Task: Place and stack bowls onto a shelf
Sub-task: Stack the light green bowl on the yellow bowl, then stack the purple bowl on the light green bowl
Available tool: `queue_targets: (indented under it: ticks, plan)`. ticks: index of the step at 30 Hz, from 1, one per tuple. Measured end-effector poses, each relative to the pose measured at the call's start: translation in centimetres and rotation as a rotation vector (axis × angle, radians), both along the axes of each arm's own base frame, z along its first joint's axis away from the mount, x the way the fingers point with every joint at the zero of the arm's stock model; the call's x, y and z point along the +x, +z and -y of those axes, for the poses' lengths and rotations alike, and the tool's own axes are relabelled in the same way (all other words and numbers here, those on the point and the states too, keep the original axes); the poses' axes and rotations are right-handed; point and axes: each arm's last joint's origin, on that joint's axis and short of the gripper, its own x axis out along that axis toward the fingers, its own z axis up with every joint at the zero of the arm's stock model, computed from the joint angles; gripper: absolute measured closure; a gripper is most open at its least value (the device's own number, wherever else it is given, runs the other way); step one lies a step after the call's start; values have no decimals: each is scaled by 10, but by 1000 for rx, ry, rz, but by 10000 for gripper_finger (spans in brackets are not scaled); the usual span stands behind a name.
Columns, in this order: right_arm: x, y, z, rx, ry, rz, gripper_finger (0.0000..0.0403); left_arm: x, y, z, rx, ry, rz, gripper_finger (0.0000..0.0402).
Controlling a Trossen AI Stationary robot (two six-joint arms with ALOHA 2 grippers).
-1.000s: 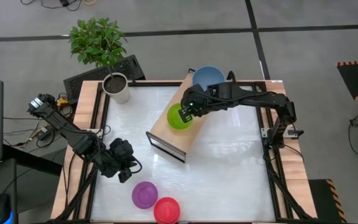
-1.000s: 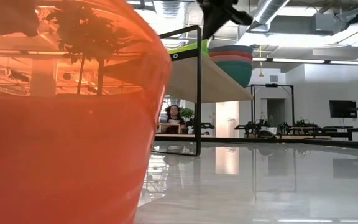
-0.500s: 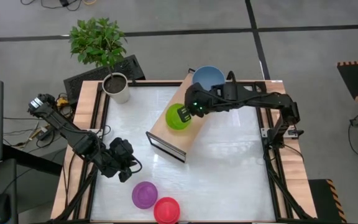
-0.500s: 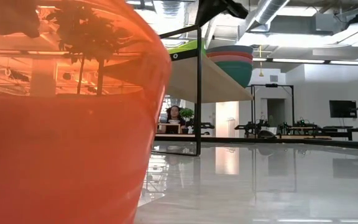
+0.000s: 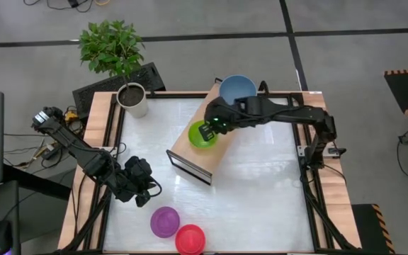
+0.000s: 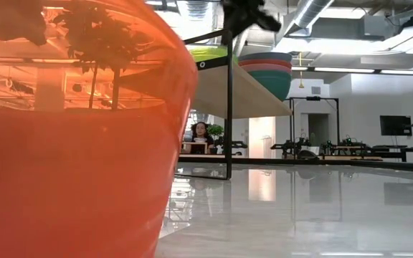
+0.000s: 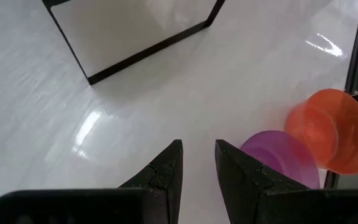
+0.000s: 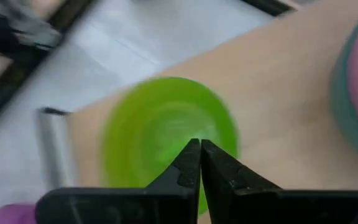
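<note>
Table point(image 5: 261, 184): purple bowl point(image 5: 164, 221) and red bowl point(image 5: 190, 239) wait at the near edge. Shelf point(image 5: 207, 152): stack of large bowls, blue on top point(image 5: 236, 88), at the far end; green bowl point(image 5: 202, 134) mid-board. Over the last second the green bowl stayed in about the same spot on the board. Right gripper point(image 8: 199, 163) above it, fingers together, holding nothing. Left gripper point(image 7: 197, 163) slightly open, idle near the purple bowl.

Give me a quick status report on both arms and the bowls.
Right gripper over green bowl on shelf. Left gripper idle near purple bowl. Nothing blocking.
</note>
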Motion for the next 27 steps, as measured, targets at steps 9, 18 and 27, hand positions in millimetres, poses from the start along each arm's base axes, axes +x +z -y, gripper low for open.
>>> queue_targets:
  ticks: [9,18,27]
  plan:
    - [-21,17,-98,79,324,32,369,-3,-1,5,-27,-103,-40,322]
    - [-60,-1,-203,120,394,-88,347,3,-15,20,-98,-136,-141,322]
    - [-102,-10,-262,152,349,-117,347,24,-82,63,-162,-199,-484,396]
